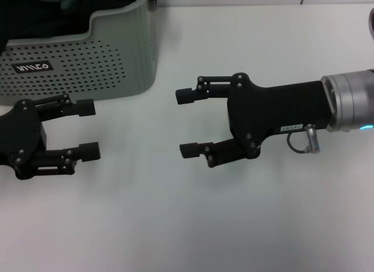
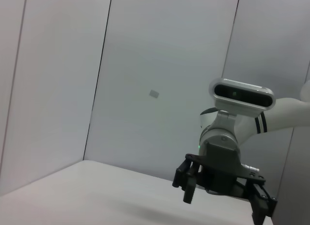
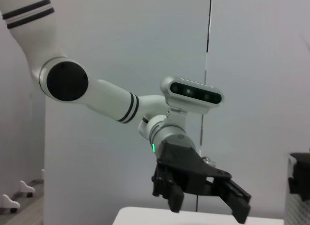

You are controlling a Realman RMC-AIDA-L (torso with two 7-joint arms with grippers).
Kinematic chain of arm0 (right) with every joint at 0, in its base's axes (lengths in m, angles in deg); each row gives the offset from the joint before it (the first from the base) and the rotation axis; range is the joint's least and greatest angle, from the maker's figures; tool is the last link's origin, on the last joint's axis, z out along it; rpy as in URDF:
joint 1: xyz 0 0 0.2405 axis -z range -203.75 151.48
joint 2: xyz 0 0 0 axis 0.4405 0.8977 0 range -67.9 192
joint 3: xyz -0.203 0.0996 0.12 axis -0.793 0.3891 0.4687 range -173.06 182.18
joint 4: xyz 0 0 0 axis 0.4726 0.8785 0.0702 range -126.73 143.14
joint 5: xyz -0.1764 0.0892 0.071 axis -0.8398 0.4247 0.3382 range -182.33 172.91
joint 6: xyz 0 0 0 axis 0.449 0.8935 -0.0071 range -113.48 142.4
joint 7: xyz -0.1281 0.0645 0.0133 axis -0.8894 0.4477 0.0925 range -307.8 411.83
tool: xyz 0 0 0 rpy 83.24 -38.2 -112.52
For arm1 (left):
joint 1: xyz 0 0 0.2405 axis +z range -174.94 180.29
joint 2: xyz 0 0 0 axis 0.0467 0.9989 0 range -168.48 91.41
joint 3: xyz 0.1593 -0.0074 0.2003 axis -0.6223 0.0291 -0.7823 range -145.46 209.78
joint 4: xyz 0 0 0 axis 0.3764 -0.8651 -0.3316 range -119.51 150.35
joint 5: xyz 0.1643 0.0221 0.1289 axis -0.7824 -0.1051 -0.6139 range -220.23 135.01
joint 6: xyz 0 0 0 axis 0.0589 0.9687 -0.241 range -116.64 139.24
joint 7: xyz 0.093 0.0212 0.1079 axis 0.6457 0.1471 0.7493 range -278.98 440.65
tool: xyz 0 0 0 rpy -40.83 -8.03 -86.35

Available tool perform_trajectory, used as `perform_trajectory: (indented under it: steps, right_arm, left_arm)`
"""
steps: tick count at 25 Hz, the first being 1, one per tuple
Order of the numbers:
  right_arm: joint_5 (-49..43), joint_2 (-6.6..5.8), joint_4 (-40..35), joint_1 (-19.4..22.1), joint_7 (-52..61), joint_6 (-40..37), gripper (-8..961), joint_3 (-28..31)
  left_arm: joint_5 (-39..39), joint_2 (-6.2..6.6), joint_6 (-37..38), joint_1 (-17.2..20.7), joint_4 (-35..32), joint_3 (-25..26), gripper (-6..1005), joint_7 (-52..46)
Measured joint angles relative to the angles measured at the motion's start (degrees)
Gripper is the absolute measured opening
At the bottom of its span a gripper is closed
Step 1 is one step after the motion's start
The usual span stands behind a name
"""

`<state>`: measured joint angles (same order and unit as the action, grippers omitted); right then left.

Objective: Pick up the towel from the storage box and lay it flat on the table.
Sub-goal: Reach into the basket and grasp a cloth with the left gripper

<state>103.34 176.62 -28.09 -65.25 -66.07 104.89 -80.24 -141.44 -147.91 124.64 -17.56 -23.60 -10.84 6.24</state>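
The storage box (image 1: 87, 61), pale grey-green with rows of holes and a dark label, stands at the far left of the white table (image 1: 175, 225). The towel (image 1: 49, 17) shows as a dark mass inside it, cut off by the frame's top edge. My left gripper (image 1: 87, 128) is open and empty, just in front of the box over the table. My right gripper (image 1: 187, 123) is open and empty at mid-table, to the right of the box, its fingertips pointing at the left gripper. The left wrist view shows the right gripper (image 2: 223, 205); the right wrist view shows the left gripper (image 3: 208, 208).
Bare tabletop lies in front of and between the grippers. A dark rounded object (image 1: 371, 20) peeks in at the far right edge. A corner of the box (image 3: 298, 186) shows in the right wrist view. Grey wall panels stand behind the table.
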Motion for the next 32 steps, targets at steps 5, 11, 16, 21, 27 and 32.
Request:
perform_trajectory:
  steps: [5,11,16,21,27,32]
  right_arm:
    - [0.0,-0.28,-0.1,0.4,0.7,0.0,796,0.6]
    - [0.0,-0.36,-0.1,0.3,0.2,-1.0,796,0.6]
    - [0.0,-0.47,1.4,1.5,0.0,-2.3,795,2.8]
    - [0.0,-0.02,3.6,2.2,-0.2,-1.8,795,3.5]
    - [0.0,0.77,3.8,3.7,-0.8,-2.5,795,3.5]
    - [0.5,0.99,4.6,4.4,-0.8,-2.4,795,3.6]
  left_arm:
    - [0.3,-0.16,-0.2,-0.3,0.0,0.0,824,0.0]
    - [1.1,-0.39,-0.3,-0.7,0.0,0.0,823,-0.6]
    - [9.0,-0.53,0.1,0.0,-4.9,0.1,822,-6.0]
    - [19.6,-4.2,-4.1,2.2,-17.5,5.1,821,-10.1]
    - [9.3,-5.41,-30.4,-2.4,-30.8,8.3,820,-21.5]
    - [0.2,-4.8,-46.7,-7.7,-30.9,8.1,819,-24.6]
